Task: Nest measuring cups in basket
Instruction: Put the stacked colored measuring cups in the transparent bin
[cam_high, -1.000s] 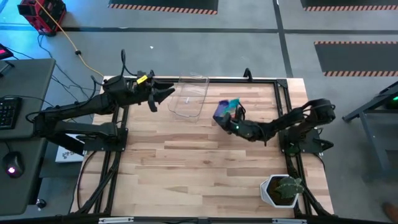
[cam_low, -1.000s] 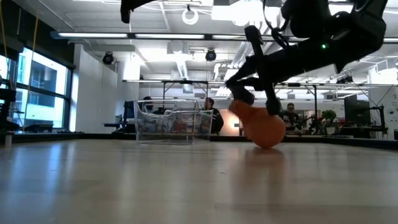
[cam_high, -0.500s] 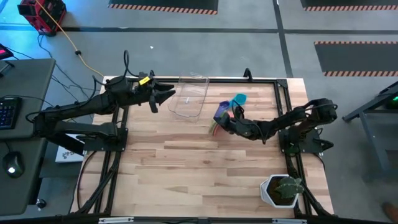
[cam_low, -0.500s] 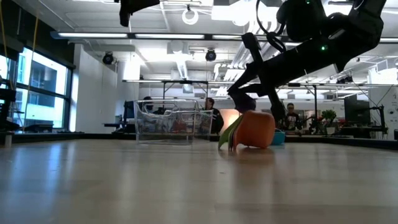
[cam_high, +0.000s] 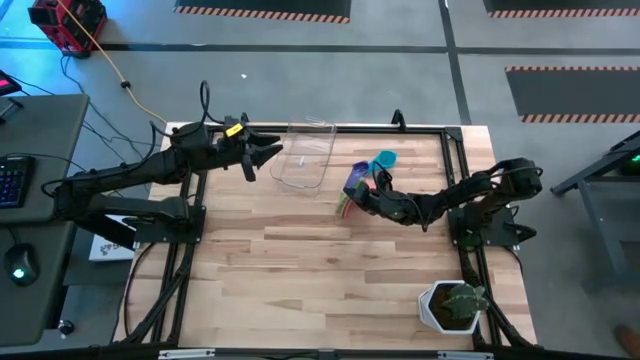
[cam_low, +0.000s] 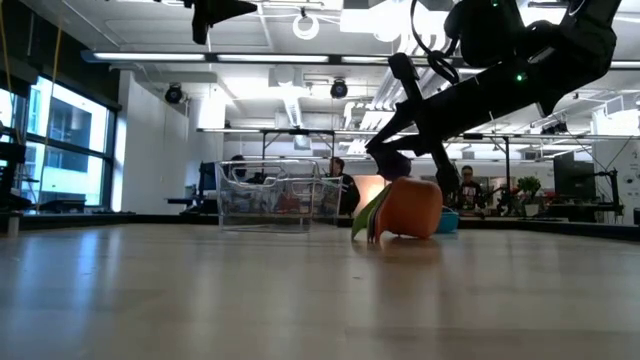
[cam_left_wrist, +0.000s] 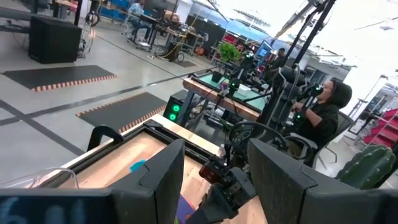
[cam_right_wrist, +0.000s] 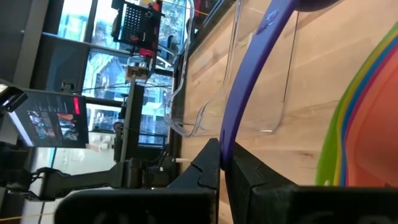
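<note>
The clear basket (cam_high: 308, 155) stands at the table's far side, left of middle. To its right, a nested stack of green, yellow, orange and pink measuring cups (cam_high: 347, 203) lies on its side; its orange outer cup (cam_low: 410, 207) rests on the wood. A purple cup (cam_high: 358, 176) is next to the stack, and my right gripper (cam_high: 364, 196) is shut on it. A teal cup (cam_high: 384, 160) lies alone farther back. My left gripper (cam_high: 268, 152) hangs open and high, left of the basket, with nothing between its fingers. My right gripper pinches the purple cup's flat handle (cam_right_wrist: 225, 140) between its two fingers, and the handle runs on away from the fingertips. The fingers come from the table's right, nearly level and slanting slightly down. I cannot tell whether the purple cup sits in the stack (cam_right_wrist: 360, 112).
A white pot with a green plant (cam_high: 455, 305) stands at the near right corner. A dark rail (cam_high: 390, 128) runs along the table's far edge. There is bare wood between the stack and the near edge. People sit at desks in the room behind (cam_low: 340, 185).
In the first half second my right gripper sank a little and turned. The cup stack, which hung with its orange bottom down on the wood, tipped onto its side. The teal cup now shows apart behind it. Since then nothing has moved.
</note>
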